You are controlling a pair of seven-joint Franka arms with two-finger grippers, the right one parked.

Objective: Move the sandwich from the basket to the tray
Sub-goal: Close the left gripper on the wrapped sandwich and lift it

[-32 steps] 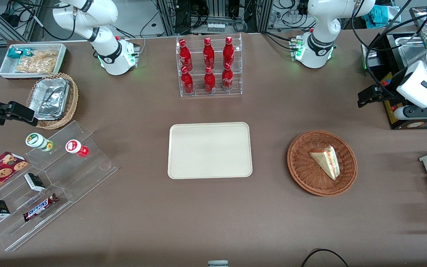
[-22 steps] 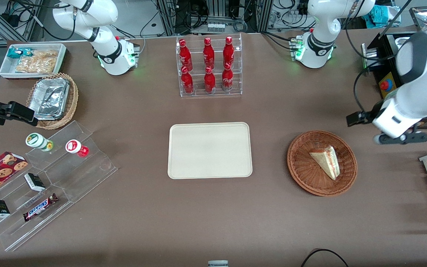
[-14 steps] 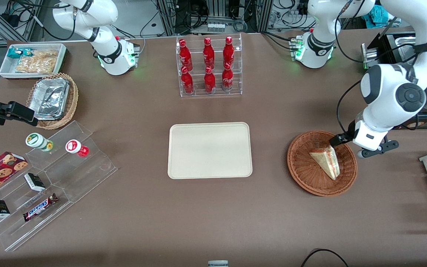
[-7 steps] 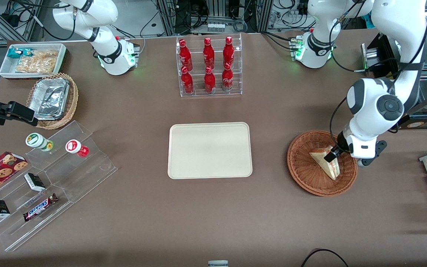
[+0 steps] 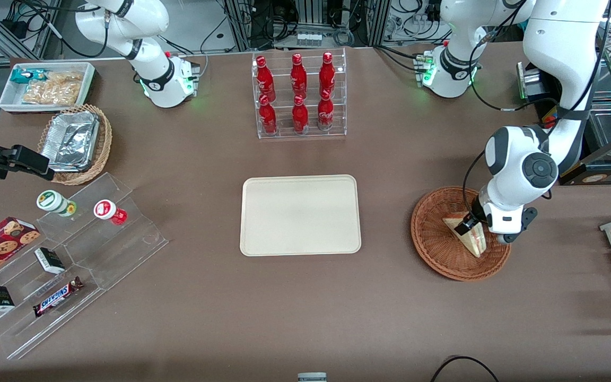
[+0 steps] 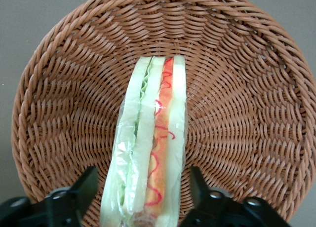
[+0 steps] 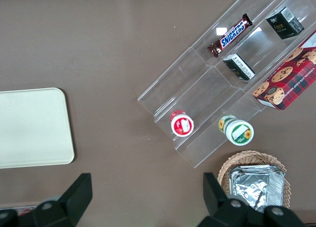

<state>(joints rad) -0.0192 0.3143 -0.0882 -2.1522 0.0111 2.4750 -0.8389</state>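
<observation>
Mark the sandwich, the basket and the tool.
sandwich [image 6: 150, 153], left wrist view, on its cut edge.
basket [image 5: 433, 246], front view, on bare weave near the rim.
tool [image 6: 140, 200], left wrist view, midway between its open fingertips, astride the sandwich.

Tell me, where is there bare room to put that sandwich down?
The tray is bare all over, with open table between it and the basket. The gripper, fingers open, straddles the sandwich. The parked arm's end is crowded with snack shelves.
</observation>
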